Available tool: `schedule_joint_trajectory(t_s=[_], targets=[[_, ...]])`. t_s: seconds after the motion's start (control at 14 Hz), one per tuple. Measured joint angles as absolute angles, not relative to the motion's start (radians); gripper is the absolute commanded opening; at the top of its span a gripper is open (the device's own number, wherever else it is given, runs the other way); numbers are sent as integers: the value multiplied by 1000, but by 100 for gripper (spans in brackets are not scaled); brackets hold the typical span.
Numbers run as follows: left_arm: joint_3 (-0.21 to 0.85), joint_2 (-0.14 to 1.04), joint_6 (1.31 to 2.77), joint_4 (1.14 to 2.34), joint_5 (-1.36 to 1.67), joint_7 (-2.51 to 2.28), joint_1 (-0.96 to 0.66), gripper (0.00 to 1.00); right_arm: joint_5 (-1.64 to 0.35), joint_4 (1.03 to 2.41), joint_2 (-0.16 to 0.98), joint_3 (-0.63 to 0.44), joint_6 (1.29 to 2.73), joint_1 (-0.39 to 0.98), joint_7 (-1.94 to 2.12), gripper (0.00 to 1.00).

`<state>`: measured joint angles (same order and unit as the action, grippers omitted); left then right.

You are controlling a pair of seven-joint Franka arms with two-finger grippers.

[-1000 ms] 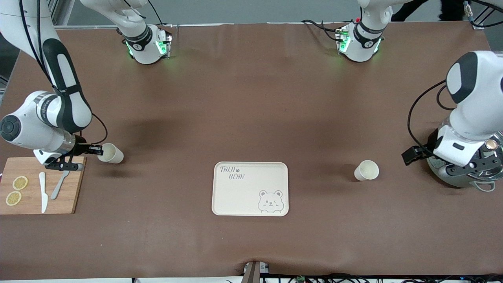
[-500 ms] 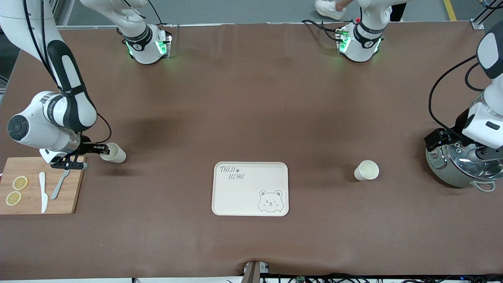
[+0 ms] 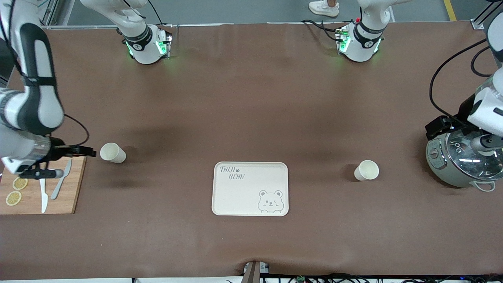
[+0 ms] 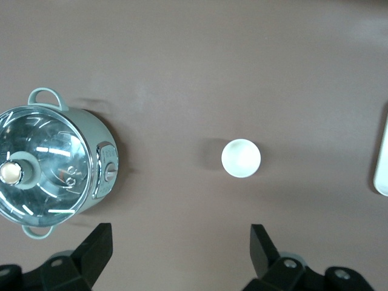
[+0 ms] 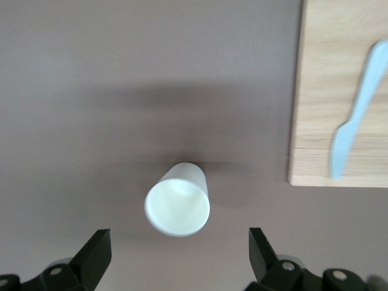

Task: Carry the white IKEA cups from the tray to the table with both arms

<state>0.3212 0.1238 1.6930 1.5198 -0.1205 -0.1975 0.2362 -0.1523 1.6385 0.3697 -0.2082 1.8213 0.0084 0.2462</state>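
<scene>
Release is done: the right claw (image 3: 91,151) has let go and backed off its white cup (image 3: 112,153), jaws apart like the left claw's (image 4: 180,254), so both cups stand on the tabletop (image 3: 251,98), the tray (image 3: 250,189) bare.

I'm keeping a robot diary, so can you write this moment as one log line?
cream-white bear tray: empty | two white handleless cups: upright on brown table | left claw: open | right claw: open

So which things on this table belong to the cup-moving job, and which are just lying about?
Part of the job:
- cup near the board, standing on the table
- cup near the cooker, also on the table
- tray, with nothing on it
- right gripper, jaws open, over the board's edge
- left gripper, jaws open, above the cooker

Lying about:
- cutting board with lemon slices, two knives
- cooker
</scene>
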Motion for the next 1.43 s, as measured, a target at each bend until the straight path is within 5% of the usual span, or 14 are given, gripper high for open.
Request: schedule_joint_trajectory(t_s=[0.29,0.64,0.93,1.43], targets=[[326,82,1625,1488,-113,-188,235,100,-115,1412,370,-213,1674,-1,227,100],[307,3,1548,1488,-74,-108,210,100,-115,1296,297,-202,1485,-11,66,100],[126,-67,1528,1528,-22,-56,70,100,-103,1295,196,-196,1412,19,39,100],[105,-93,1501,1555,-15,-60,67,100,-103,1429,105,-200,1377,18,38,100]])
